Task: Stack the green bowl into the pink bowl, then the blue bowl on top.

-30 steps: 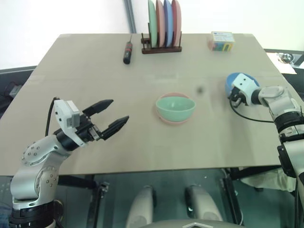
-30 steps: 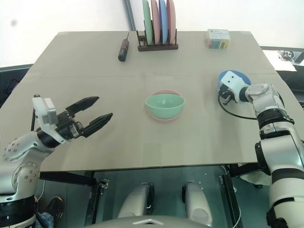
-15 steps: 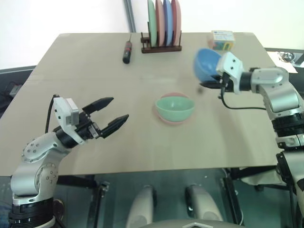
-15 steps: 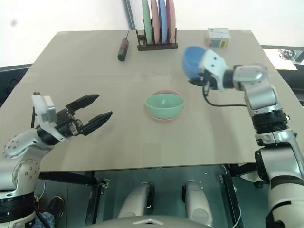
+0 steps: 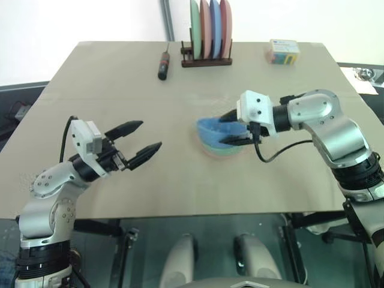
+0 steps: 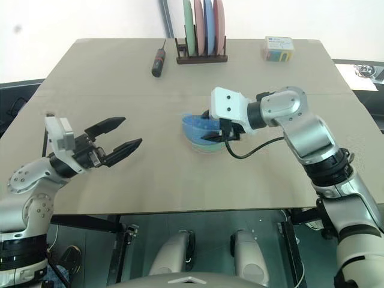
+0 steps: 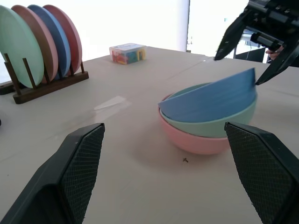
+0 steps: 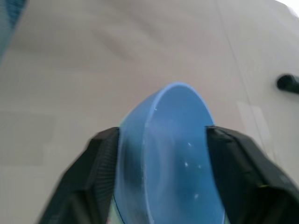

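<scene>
The blue bowl (image 7: 210, 100) lies tilted inside the green bowl (image 7: 224, 125), one side of its rim raised. The green bowl sits nested in the pink bowl (image 7: 189, 142) at the middle of the table. My right gripper (image 5: 221, 130) reaches in from the right, its black fingers spread wide on either side of the blue bowl's raised edge, open. In the right wrist view the blue bowl (image 8: 168, 144) sits between the two fingers. My left gripper (image 5: 150, 135) hovers open and empty over the left part of the table, well apart from the stack.
A wooden rack (image 5: 207, 60) with several upright coloured plates stands at the table's far edge. A screwdriver (image 5: 162, 65) lies to its left. A small colourful box (image 5: 283, 51) sits at the far right. The table (image 5: 180, 180) has bare room along its near edge.
My right gripper lifted the blue bowl from the table's right side, swung it left over the nested bowls and opened; the bowl now rests tilted in the green one. The left arm stayed put.
</scene>
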